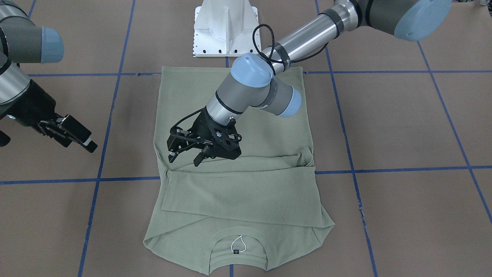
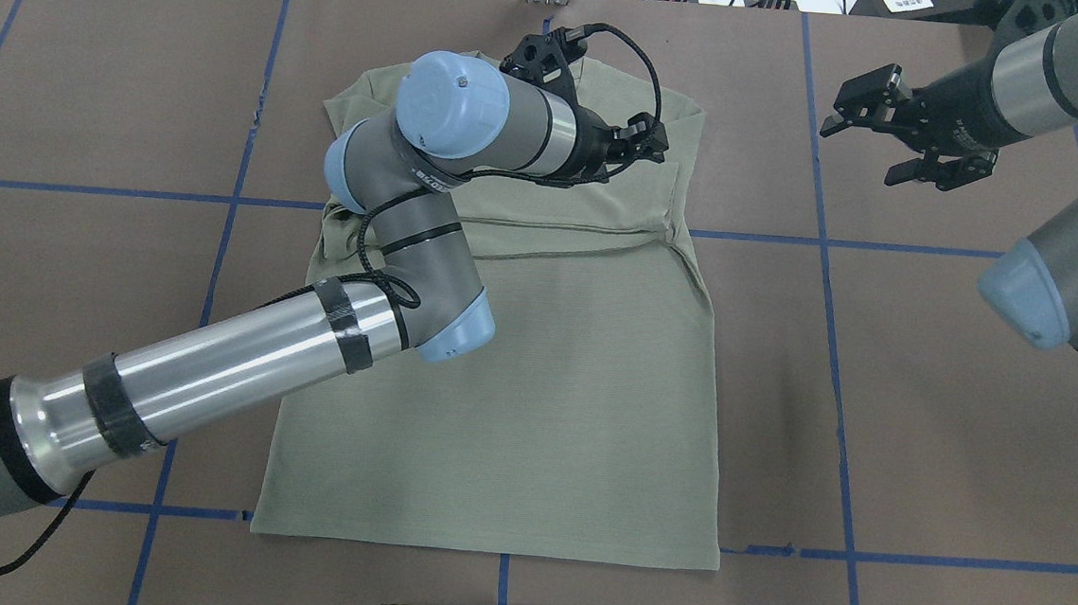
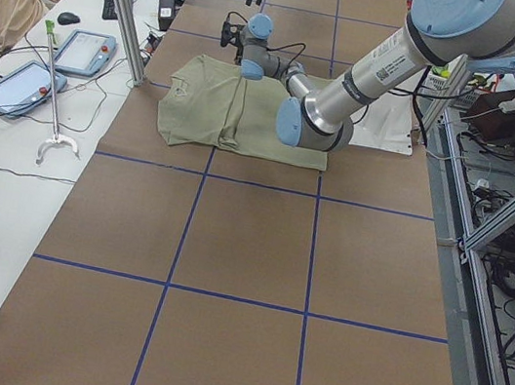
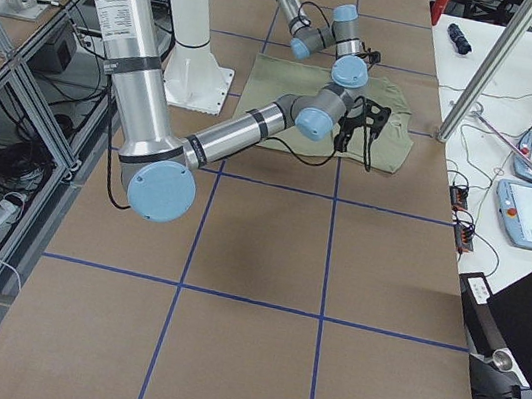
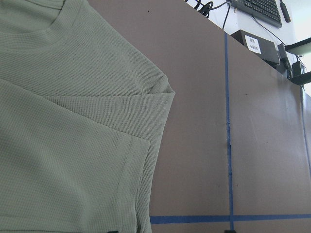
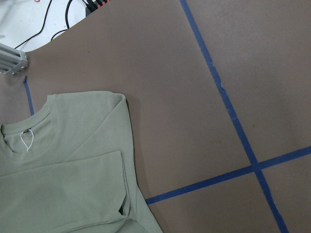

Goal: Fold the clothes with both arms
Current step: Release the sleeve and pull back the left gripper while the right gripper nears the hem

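1. Shirt (image 1: 269, 127): one, lying flat at the middle of the tabletop (image 1: 403, 127). In the front-facing view its collar is pointing to 6 o'clock and its hem to 12.
2. Arms: two. The left arm (image 1: 307, 34) is reaching over the shirt, and the right arm (image 1: 15, 77) is moving at 9 o'clock.
3. Sleeves (image 1: 238, 188): both are lying folded across the body, so I judge the body folds are remaining.
4. End effectors: two, both spread and gripping nothing. The left end effector (image 1: 184, 159) is hovering over the sleeve band, and the right end effector (image 2: 858, 154) is hanging off the cloth.
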{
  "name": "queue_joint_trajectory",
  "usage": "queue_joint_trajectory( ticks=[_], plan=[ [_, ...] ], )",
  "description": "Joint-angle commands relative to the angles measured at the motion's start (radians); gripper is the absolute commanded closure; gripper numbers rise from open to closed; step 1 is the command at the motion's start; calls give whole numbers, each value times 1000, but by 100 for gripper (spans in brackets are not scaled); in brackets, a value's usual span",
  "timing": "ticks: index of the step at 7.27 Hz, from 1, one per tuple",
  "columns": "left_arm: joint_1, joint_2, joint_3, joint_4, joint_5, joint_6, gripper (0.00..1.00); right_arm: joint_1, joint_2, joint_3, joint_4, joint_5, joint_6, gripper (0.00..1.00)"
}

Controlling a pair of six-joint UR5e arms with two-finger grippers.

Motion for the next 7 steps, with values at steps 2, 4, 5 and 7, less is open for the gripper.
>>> queue_joint_trajectory(
  ticks=[2, 4, 5, 7],
  plan=[
    [-119, 262, -225, 4, -180, 75, 25, -299, -66, 141, -12, -259, 237, 0],
    [-176, 391, -344, 6, -262, 85, 26, -527, -142, 250, -13, -409, 459, 0],
    [-180, 416, -361, 6, -267, 85, 26, -683, -176, 272, -15, -586, 533, 0],
    [-181, 420, -369, 6, -266, 85, 26, -845, -203, 279, -115, -728, 675, 2]
  ],
)
